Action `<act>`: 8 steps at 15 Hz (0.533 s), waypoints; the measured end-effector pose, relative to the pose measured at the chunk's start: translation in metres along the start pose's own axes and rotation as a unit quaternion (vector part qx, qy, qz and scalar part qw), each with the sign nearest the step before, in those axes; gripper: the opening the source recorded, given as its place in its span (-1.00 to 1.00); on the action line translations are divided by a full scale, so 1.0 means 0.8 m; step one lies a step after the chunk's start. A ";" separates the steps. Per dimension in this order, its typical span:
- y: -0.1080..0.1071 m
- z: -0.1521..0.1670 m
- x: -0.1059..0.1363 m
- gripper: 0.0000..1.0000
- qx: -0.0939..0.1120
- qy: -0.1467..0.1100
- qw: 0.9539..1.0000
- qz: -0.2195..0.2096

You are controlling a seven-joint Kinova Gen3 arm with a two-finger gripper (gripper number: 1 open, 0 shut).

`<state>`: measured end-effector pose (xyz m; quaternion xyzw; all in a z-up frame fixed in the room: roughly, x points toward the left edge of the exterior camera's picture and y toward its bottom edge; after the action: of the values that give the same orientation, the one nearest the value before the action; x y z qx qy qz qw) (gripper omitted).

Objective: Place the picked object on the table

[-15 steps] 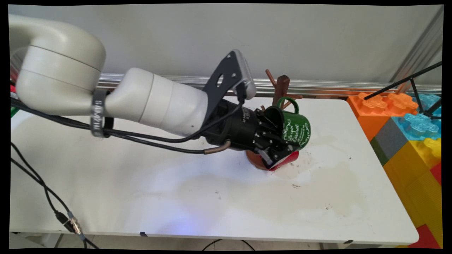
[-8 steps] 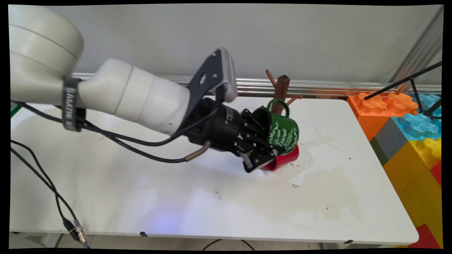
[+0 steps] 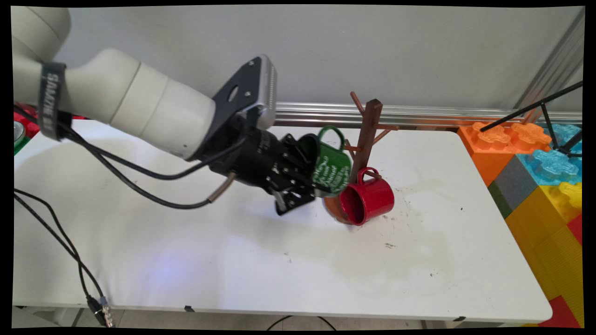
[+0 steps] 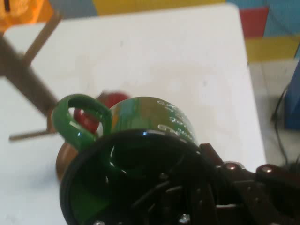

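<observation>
The black gripper (image 3: 305,184) has its 2 fingers closed on the rim of a green mug (image 3: 331,168) with white lettering, 1 finger reaching inside the mug's mouth and the other pressed on its outer wall, so the mug is carried clear of the white table (image 3: 233,260). The mug lies on its side, mouth turned toward the gripper, with its green loop handle (image 3: 331,135) pointing up. In the hand view the mug (image 4: 140,136) fills the lower middle, its dark interior facing the camera and its handle (image 4: 77,117) curling at the upper left. The landmark here is the brown wooden mug tree (image 3: 368,130), an upright post with slanting pegs on a round base (image 3: 333,211). The green mug hangs just to the left of the tree's post, close beside it; whether it touches a peg cannot be told. A red mug (image 3: 368,201) hangs by its handle from a low peg at the front of the tree, tilted with its mouth facing down and to the left, just below and to the right of the green mug. Large toy building blocks (image 3: 540,172) in orange, blue, yellow, grey and red are stacked well to the right of the tree, beyond the table's edge. Black cables (image 3: 139,181) droop from the arm far to the left of the tree.
</observation>
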<state>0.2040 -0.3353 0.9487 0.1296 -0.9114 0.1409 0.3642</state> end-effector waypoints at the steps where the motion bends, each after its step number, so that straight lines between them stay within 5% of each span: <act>1: -0.004 -0.004 -0.004 -1.00 0.002 -0.015 1.000 0.006; 8: -0.038 -0.014 -0.045 -1.00 0.011 -0.137 0.989 0.053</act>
<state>0.2463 -0.3546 0.9362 0.1028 -0.9567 0.1509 0.2266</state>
